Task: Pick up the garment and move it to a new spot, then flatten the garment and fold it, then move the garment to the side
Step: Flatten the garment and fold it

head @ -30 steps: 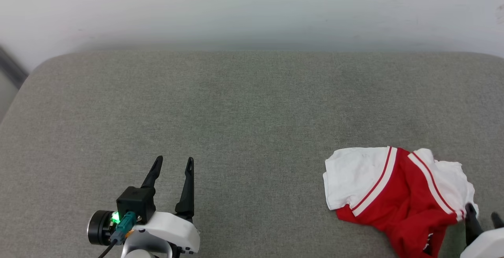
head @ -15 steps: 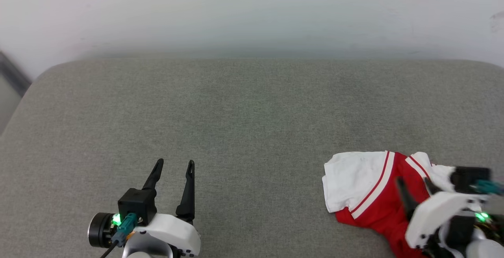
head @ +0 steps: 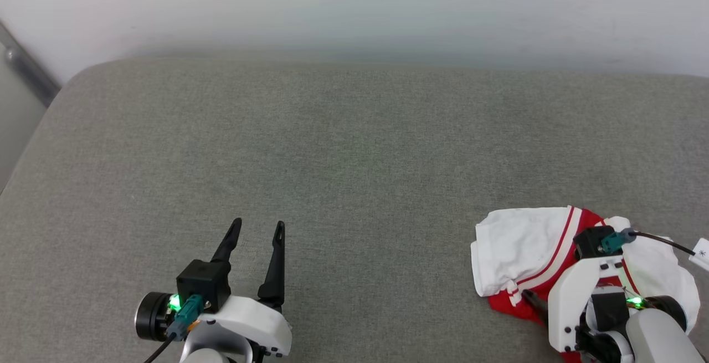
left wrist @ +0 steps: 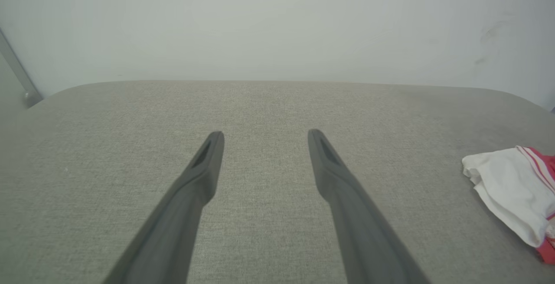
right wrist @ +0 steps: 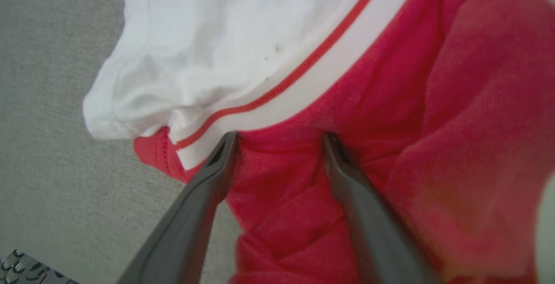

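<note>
Garment: a red jersey-style T-shirt (head: 518, 241) with white sleeves and a red-and-white striped band where sleeve meets body. It lies crumpled in a loose heap, not spread flat.
Garment's place: at about 4 o'clock on the grey cushion (head: 354, 147) in the head view, near the front right corner. In the left wrist view it (left wrist: 507, 193) sits at 3 o'clock, partly cut by the frame edge.
Lie of the cloth: one white sleeve spreads toward 9 o'clock of the heap. The red body bunches in soft ridges toward 5 o'clock, and more white cloth shows at 3 o'clock past the robot's wrist. In the right wrist view (right wrist: 260, 37) the sleeve's hem curls under at 9 o'clock.
Right gripper: (right wrist: 279, 135) fingers stand apart, with nothing clamped between them. Both tips are over the red cloth just below the striped band, and the left tip is beside the band's end. Whether the tips touch the cloth I cannot tell.
Left gripper: (head: 259, 222) at 7 o'clock on the cushion, fingers apart and empty, pointing to 12 o'clock. It (left wrist: 265, 133) is over bare cushion, well apart from the garment.
In the way: the right arm's white wrist housing (head: 576, 302) covers the middle of the heap in the head view. A dark cable (head: 659, 239) runs off to 3 o'clock and ends at a white tag (head: 700, 253).
Around: a pale wall (head: 354, 8) stands at 12 o'clock, and a grey rail (head: 27, 66) slants at 10 o'clock.
</note>
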